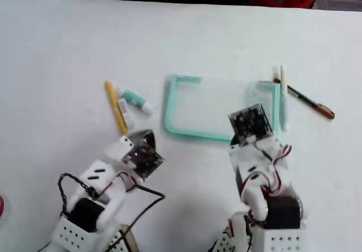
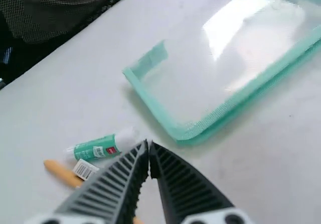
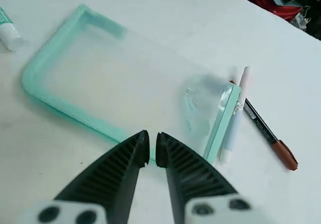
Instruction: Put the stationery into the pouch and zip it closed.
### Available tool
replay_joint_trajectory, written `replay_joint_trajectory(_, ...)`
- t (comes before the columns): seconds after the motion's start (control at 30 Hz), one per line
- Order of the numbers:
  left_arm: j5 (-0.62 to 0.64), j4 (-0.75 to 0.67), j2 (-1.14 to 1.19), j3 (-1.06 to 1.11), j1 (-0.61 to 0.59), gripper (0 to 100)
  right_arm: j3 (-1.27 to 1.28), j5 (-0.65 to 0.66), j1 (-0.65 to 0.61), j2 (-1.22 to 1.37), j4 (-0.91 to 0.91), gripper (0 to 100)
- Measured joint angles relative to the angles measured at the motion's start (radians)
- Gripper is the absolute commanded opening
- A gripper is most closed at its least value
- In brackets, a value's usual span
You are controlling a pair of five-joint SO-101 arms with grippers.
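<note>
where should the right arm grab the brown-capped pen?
Take the brown-capped pen on the barrel near the cap, from above, gripping across its width. It lies flat, and that end has bare table both sides; the other end meets the white pen by the pouch.

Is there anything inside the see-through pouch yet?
Empty. Through the pouch only bare table shows; the glue stick and dark pen lie outside it.

High view: overhead, from near side, facing down. Wrist views: low, close, facing far; all share pouch [image 1: 192, 132].
</note>
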Motion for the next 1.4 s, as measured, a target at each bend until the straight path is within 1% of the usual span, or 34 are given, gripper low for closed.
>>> replay_joint_trajectory(0.07, 0.08, 0.017, 0.0, -0.086, -0.061, 3, -0.066, -0.015, 0.003, 0.115, 0.0, 3.6)
replay_joint_trajectory(0.17, 0.201, 0.023, -0.003, -0.221, -0.187, 3, -0.135, -0.021, 0.006, 0.245, 0.0, 3.6)
replay_joint_trajectory(0.23, 0.239, 0.011, -0.009, -0.272, -0.25, 3, -0.155, -0.021, 0.003, 0.308, 0.0, 3.6)
replay_joint_trajectory(0.3, 0.255, -0.011, -0.009, -0.296, -0.288, 3, -0.163, -0.021, -0.003, 0.342, 0.0, 3.6)
replay_joint_trajectory(0.47, 0.256, -0.021, -0.009, -0.322, -0.305, 3, -0.163, -0.025, -0.049, 0.356, -0.029, 3.6)
replay_joint_trajectory(0.63, 0.256, -0.021, 0.011, -0.376, -0.305, 3, -0.163, -0.124, -0.06, 0.359, -0.075, 3.6)
replay_joint_trajectory(0.7, 0.256, -0.017, 0.112, -0.442, -0.305, 3, -0.163, -0.143, -0.06, 0.365, -0.081, 3.6)
replay_joint_trajectory(0.77, 0.236, 0.021, 0.259, -0.532, -0.301, 3, -0.16, -0.149, -0.064, 0.365, -0.089, 3.6)
replay_joint_trajectory(0.87, 0.222, 0.12, 0.548, -0.715, -0.27, 3, -0.11, -0.15, -0.063, 0.365, -0.143, 3.6)
replay_joint_trajectory(0.97, 0.222, 0.247, 0.888, -0.91, -0.241, 3, -0.026, -0.15, -0.063, 0.365, -0.23, 3.6)
replay_joint_trajectory(1.1, 0.222, 0.371, 1.266, -1.105, -0.189, 3, 0.071, -0.15, -0.063, 0.365, -0.338, 3.6)
replay_joint_trajectory(1.23, 0.222, 0.379, 1.545, -1.195, -0.161, 3, 0.081, -0.152, -0.063, 0.367, -0.358, 3.6)
replay_joint_trajectory(1.4, 0.222, 0.305, 1.801, -1.266, -0.19, 3, 0.081, -0.155, -0.064, 0.367, -0.348, 3.6)
